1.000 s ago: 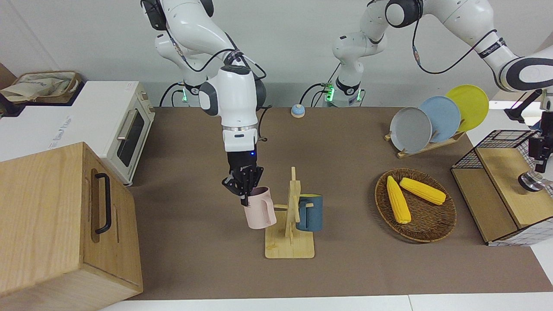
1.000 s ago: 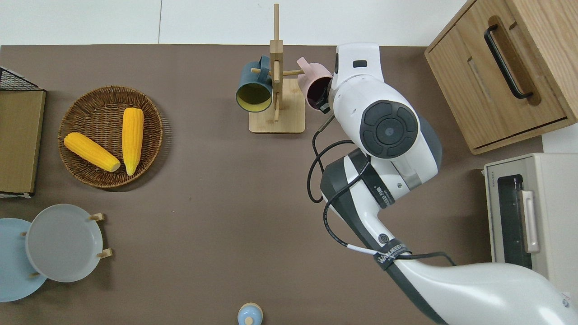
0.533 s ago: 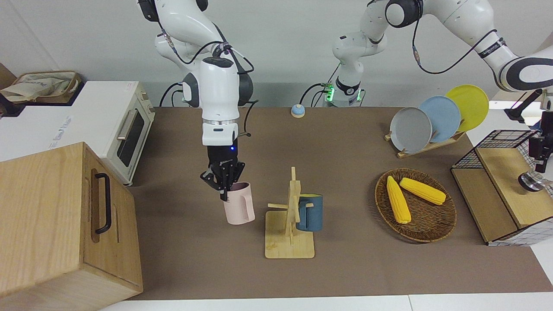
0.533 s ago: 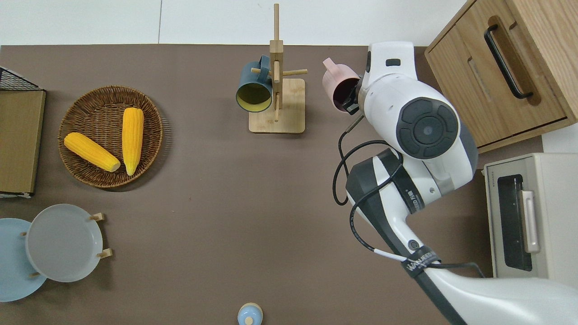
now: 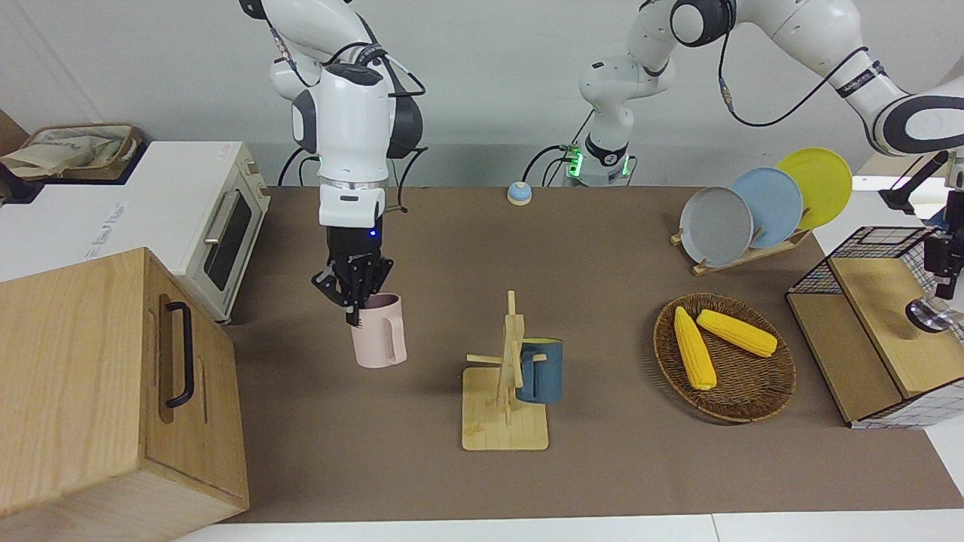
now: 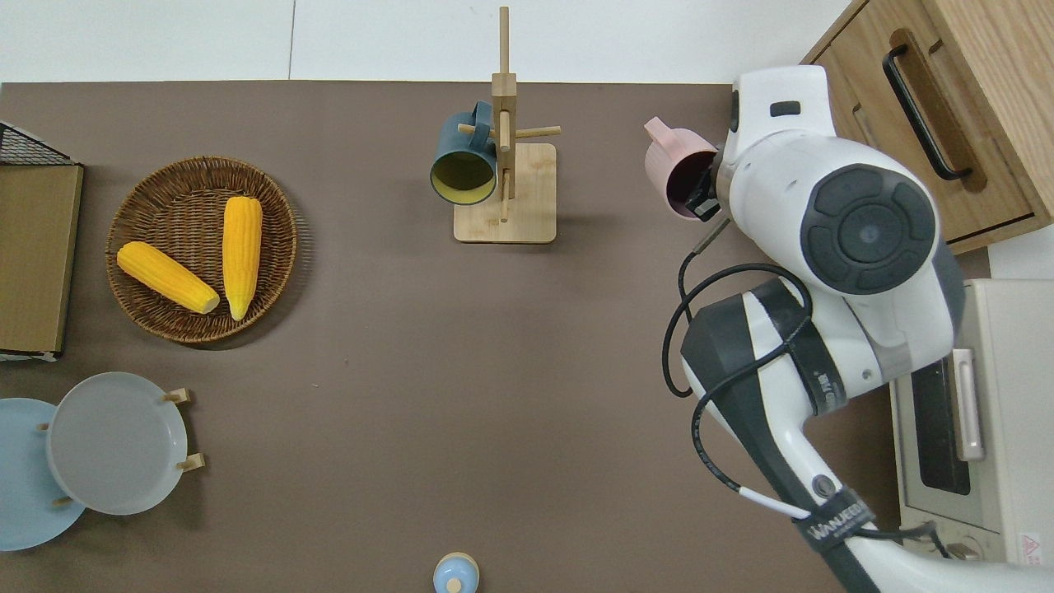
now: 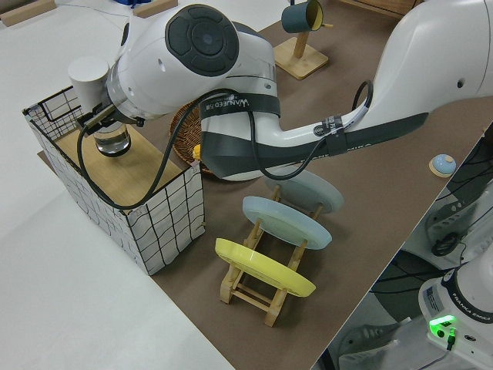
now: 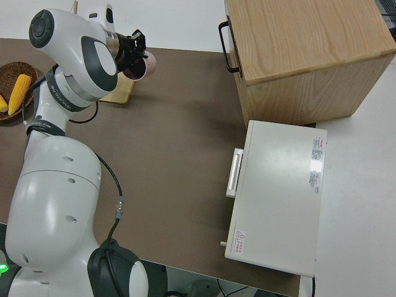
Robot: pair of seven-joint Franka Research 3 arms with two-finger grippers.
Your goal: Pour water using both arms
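The right end effector, clenched on the pink mug's rim, had carried it off the wooden mug rack toward the wooden cabinet, upright above the table. The left end effector gripped a glass on the wire crate; pouring looked near.

I see a pale pink mug in my black right gripper, and a dark teal mug with a yellowish inside on the light wood rack. Two yellow corn cobs lie in a brown woven basket. Grey, light blue and yellow plates stand over the brown mat. The white crate carries a black grid.
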